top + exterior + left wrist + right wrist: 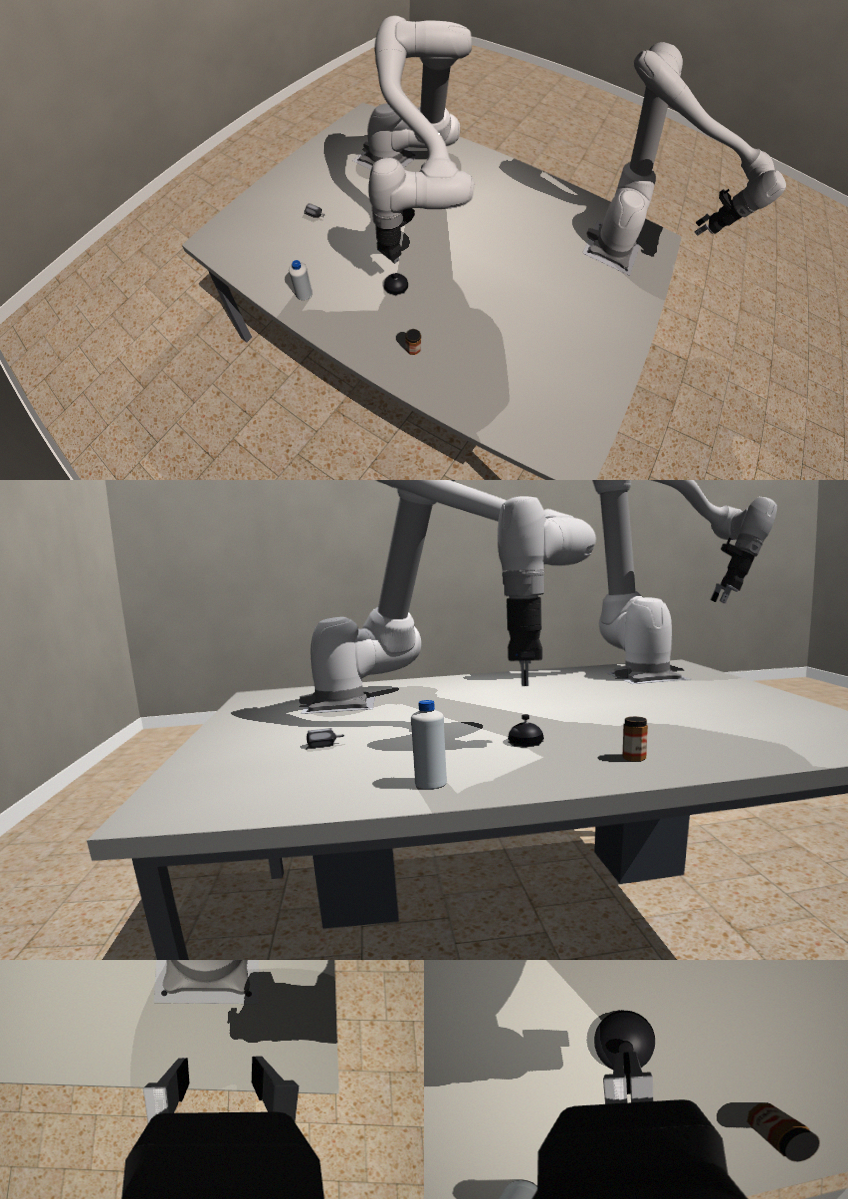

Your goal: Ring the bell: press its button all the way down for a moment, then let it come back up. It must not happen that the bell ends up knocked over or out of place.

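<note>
The black domed bell [395, 285] [525, 735] [638, 1027] stands upright on the table. Its small button [525, 717] [625, 1046] is on top, up and untouched. My right gripper [524, 684] [626, 1065] is shut and empty, pointing straight down above the bell, with a clear gap between its fingertips and the button. In the right wrist view the fingertips reach the button's near edge. My left gripper [701, 226] [718, 597] [220, 1070] is open and empty, raised beyond the table's edge, far from the bell.
A white bottle [301, 284] [428, 750] with a blue cap stands near the bell. A brown jar [413, 343] [634, 741] [773, 1124] stands on the bell's other side. A small dark object [313, 210] [321, 737] lies farther off on the table [553, 356] [208, 807].
</note>
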Tool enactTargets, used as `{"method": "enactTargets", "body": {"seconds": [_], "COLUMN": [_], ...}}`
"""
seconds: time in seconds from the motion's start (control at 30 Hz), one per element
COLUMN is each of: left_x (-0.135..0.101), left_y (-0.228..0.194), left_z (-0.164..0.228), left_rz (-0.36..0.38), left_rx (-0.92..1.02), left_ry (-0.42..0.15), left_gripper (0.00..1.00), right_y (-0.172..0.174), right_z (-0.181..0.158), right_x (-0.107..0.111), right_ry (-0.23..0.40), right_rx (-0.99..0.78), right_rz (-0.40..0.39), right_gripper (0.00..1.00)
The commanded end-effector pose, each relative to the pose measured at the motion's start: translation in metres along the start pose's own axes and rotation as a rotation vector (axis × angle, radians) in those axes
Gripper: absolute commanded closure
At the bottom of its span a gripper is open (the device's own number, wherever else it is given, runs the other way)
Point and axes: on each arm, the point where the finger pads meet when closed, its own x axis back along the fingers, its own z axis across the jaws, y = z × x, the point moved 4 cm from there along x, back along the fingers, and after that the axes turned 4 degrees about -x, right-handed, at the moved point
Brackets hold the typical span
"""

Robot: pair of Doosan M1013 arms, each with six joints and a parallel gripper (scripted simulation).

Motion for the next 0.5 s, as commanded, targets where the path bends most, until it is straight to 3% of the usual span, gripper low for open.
{"method": "enactTargets", "body": {"seconds": [0.0, 0.47], "left_x": [0.0007, 0.0007], "left_y": [0.0000, 0.0000], "left_z": [0.0002, 0.0002], "left_rz": [-0.001, -0.001], "left_rx": [0.000, 0.000], "left_ry": [0.001, 0.001], "left_gripper": [0.00, 0.00], "right_y": [0.0001, 0.0001], "right_z": [0.0004, 0.0004], "right_x": [0.0008, -0.0077], "right_ry": [0.002, 0.002], "right_rx": [0.000, 0.000], "right_rz": [-0.001, -0.001], "right_gripper": [0.83, 0.83]}}
